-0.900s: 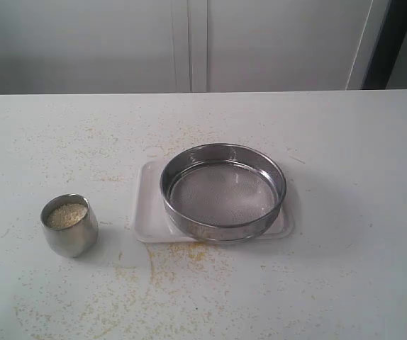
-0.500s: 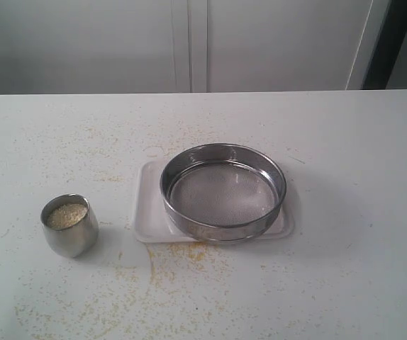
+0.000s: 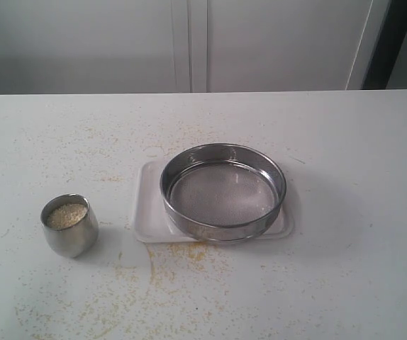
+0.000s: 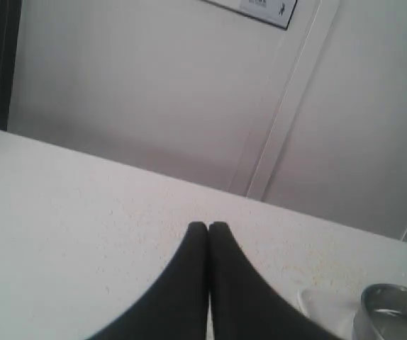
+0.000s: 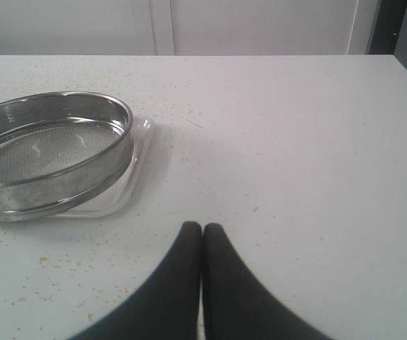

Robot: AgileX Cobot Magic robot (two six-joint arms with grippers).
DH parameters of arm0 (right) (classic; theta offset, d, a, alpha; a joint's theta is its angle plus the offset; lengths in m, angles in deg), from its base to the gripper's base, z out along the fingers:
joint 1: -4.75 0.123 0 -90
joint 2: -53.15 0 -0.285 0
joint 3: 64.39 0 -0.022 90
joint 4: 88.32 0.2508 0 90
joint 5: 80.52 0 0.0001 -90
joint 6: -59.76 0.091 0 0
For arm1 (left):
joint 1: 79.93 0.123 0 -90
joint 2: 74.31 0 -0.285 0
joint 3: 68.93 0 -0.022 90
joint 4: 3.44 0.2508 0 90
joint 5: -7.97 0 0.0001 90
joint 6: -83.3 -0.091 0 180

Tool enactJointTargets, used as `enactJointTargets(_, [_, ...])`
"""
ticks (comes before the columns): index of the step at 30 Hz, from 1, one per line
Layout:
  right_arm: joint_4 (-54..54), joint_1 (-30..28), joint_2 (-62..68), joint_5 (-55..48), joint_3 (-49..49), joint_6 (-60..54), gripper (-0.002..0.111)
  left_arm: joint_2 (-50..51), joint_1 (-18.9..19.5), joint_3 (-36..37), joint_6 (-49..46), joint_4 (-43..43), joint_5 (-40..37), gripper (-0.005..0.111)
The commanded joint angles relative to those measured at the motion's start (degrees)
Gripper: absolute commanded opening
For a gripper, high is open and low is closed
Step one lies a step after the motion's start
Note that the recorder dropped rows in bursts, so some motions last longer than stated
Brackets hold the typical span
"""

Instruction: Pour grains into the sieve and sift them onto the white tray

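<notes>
**White tabletop (image 3: pixel 345 212), both claws shut and empty, grains not yet poured**

Left claw (image 4: pixel 208 225): two black fingers pressed together, gripping nothing, well above bare tabletop. Right claw (image 5: pixel 202 227): the same, fingers together and empty. Neither arm shows in the exterior view.

Near the right claw sits the sieve (image 5: pixel 54 152), a wide steel ring with grey mesh and nothing in it. It rests on the tray (image 5: pixel 136 166). The left wrist camera catches only a sliver of the sieve's rim.

In the exterior view the sieve stands mid-tabletop and covers most of the tray, reaching to the tray's front edge. Well apart from it, on the left, a small rounded steel cup (image 3: pixel 70 237) stands upright. The grains (image 3: pixel 66 214) fill it almost to the brim as a pale sandy heap. Loose yellow specks (image 3: pixel 179 258) dot the tabletop around the tray, thickest just in front of it. Pale wall panels (image 3: pixel 189 42) rise behind.

Likely risks:
- The cup is smooth and curved, so a pinch could slip or tip it.
- It is nearly full, so any tilt on the way would spill grains.
- The sieve sits at the tray's front edge, so sifted grains could fall past the rim.
- Shaking could walk the sieve off the tray.
</notes>
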Motion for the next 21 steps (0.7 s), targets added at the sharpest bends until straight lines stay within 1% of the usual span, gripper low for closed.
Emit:
enactJointTargets(1, [0.0,0.2,-0.4,0.2,0.3,0.3,0.0,-0.2,0.0,-1.0,-2.3,0.2,3.0,0.0])
enactJointTargets(4, [0.0,0.2,-0.4,0.2,0.3,0.3,0.0,2.0,0.0,-4.3,-5.1,0.2,-0.1,0.0])
enactJointTargets(6, [0.0,0.2,-0.4,0.2,0.3,0.3,0.0,6.6,0.0,-7.1,-5.7,0.2,-0.5,0.0])
enactJointTargets(7, [0.0,0.2,-0.4,0.2,0.3,0.3,0.0,10.0,0.0,-8.7,-5.8,2.1,-0.2,0.0])
enactJointTargets(8, [0.0,0.2,-0.4,0.2,0.3,0.3,0.0,12.4,0.0,-9.4,-5.6,3.1,1.8,0.0])
enactJointTargets(10, [0.0,0.2,-0.4,0.2,0.3,0.3,0.0,17.1,0.0,-9.6,-2.1,5.7,9.8,0.0])
enactJointTargets(12, [0.0,0.2,-0.4,0.2,0.3,0.3,0.0,22.3,0.0,-10.5,4.3,14.7,13.7,0.0])
enactJointTargets(14, [0.0,0.2,-0.4,0.2,0.3,0.3,0.0,27.7,0.0,-11.1,14.0,27.5,16.5,0.0])
enactJointTargets(15, [0.0,0.2,-0.4,0.2,0.3,0.3,0.0,30.5,0.0,-11.2,17.6,32.4,20.3,0.0])
enactJointTargets(16, [0.0,0.2,-0.4,0.2,0.3,0.3,0.0,33.2,0.0,-11.2,19.5,35.0,25.0,0.0])
enactJointTargets(18, [0.0,0.2,-0.4,0.2,0.3,0.3,0.0,37.0,0.0,-11.2,20.0,36.3,28.8,0.0])
enactJointTargets(21, [0.0,0.2,-0.4,0.2,0.3,0.3,0.0,41.8,0.0,-11.2,21.3,37.0,30.6,0.0])
